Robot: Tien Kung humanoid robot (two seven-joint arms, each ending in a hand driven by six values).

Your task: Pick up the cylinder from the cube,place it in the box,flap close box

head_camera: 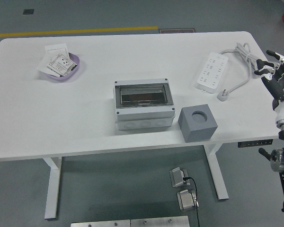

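Note:
A grey cube (197, 123) stands near the table's front edge, its round top hole empty. No cylinder shows anywhere. Left of the cube sits the grey box (143, 103) with its dark clear flap lying shut over the top. My right hand (273, 74) hangs at the picture's right edge, above the table's right end, fingers spread and holding nothing. My left arm is out of the picture.
A white power strip (210, 71) with its cable lies at the back right. A purple bowl (73, 64) holding paper packets sits at the back left. The white table (85, 118) fills the rest.

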